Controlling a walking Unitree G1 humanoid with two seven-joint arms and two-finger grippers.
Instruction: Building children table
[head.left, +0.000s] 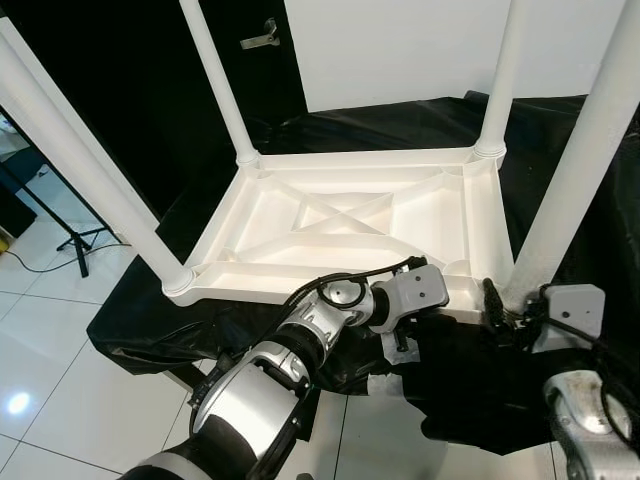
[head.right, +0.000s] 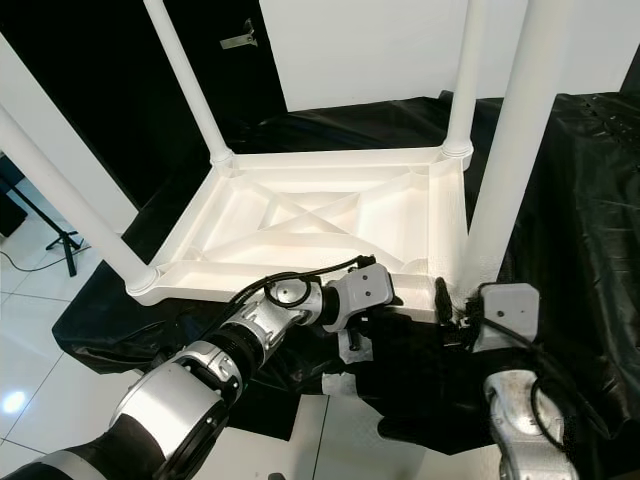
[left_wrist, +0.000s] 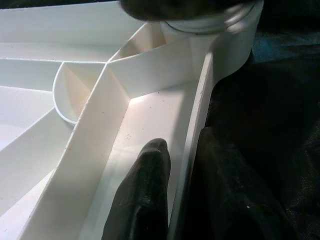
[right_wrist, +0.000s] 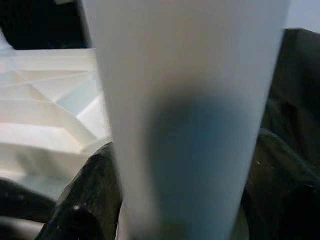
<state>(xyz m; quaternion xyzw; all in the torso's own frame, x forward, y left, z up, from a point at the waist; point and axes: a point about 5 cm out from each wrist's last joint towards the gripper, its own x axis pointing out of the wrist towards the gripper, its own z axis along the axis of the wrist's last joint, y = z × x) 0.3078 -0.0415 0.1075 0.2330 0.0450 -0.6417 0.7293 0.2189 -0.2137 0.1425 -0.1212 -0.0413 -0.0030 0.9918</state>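
Note:
A white children's table (head.left: 340, 215) lies upside down on a surface draped in black cloth, its ribbed underside facing up. Its legs stand upright at the corners: far left (head.left: 220, 85), far right (head.left: 500, 80), near left (head.left: 80, 170) and near right (head.left: 575, 170). My left gripper (left_wrist: 182, 140) is at the near rim of the tabletop beside the near right corner. One finger (left_wrist: 147, 170) lies inside the rim and the other outside, shut on it. My right gripper (right_wrist: 185, 185) clasps the base of the near right leg, with a finger (right_wrist: 85, 190) on each side.
The black cloth (head.left: 560, 130) hangs over the edges of the support. White tiled floor (head.left: 50, 380) lies to the left and in front. A black tripod stand (head.left: 75, 245) is on the floor at the left. A black door with a handle (head.left: 262, 38) stands behind.

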